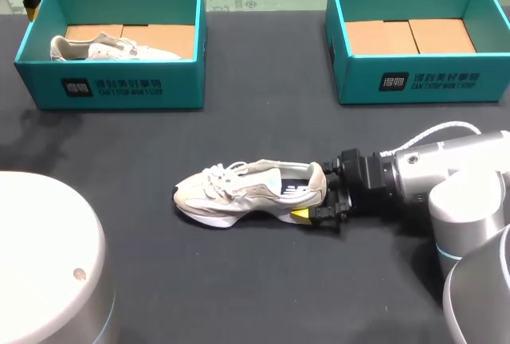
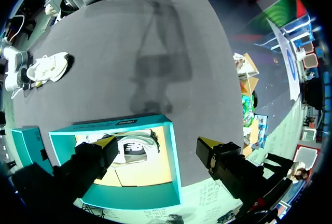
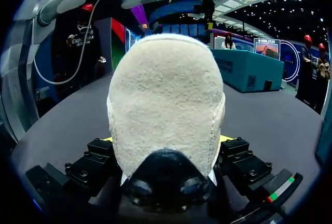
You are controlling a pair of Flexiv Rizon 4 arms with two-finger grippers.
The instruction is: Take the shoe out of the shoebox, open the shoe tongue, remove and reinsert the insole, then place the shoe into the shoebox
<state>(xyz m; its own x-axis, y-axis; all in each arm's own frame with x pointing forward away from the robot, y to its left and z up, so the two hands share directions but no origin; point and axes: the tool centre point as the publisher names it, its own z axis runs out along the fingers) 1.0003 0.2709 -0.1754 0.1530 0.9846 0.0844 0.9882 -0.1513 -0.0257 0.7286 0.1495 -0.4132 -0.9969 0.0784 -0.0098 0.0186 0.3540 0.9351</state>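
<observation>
- Assessing progress: the shoe (image 1: 247, 193) lies on its sole on the table (image 1: 239, 296), outside both boxes, so the first step (taking it out) reads as complete.
- Right gripper (image 1: 315, 194): closed on the heel of the shoe. In the right wrist view the heel fills the gap, and both fingers (image 3: 98, 162) press on it from opposite sides. The toe points directly away from this gripper.
- Tongue (image 1: 256, 171): sits ahead of the right gripper, past the shoe opening. The laces (image 1: 219, 175) appear to lie across it, so it is judged as not yet pulled open, though the detail is too small to be sure.
- Insole (image 1: 296, 187): a dark surface shows inside the opening, just ahead of the gripped heel. It appears seated, so removal and reinsertion are judged outstanding.
- Left gripper (image 2: 155, 146): fingers spread wide and holding nothing. It hangs above the occupied shoebox (image 2: 174, 151), well apart from the shoe on the table.
- Second shoe (image 1: 103, 48): rests inside that box, below the left gripper, nearer one finger.
- Empty shoebox (image 1: 414, 81): well apart from the right gripper, off to its side. It is judged the likely place for the final step.
- Remaining: open the tongue, cycle the insole, box the shoe.
</observation>
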